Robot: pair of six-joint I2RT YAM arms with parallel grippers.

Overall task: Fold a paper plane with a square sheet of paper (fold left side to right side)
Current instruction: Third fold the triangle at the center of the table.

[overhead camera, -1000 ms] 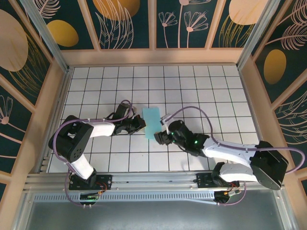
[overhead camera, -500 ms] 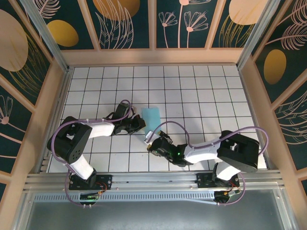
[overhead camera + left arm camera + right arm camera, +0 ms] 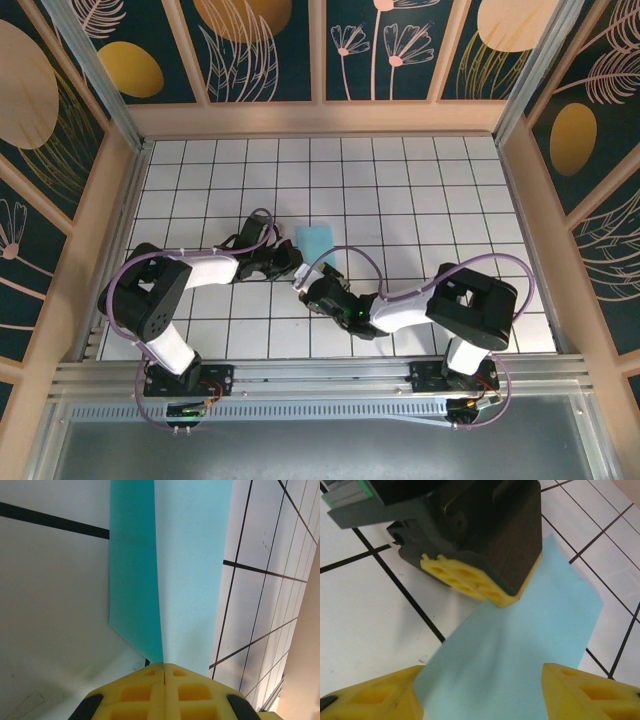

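The square sheet of paper is light turquoise and lies folded into a narrow strip on the tiled table. My left gripper is shut on the strip's left edge. In the left wrist view its yellow fingers press together with the paper rising out of them in two layers. My right gripper stands open at the strip's near end. In the right wrist view its fingertips straddle the paper, which lies between them untouched, and the left gripper shows just beyond.
White tiled table with black grid lines, walled by wooden panels on three sides. The right arm's elbow is folded back near the front right. A metal rail runs along the near edge.
The right arm has folded its elbow back and swung its gripper left and forward to the strip's near end, its jaws narrowing slightly. The left gripper and paper have stayed put.
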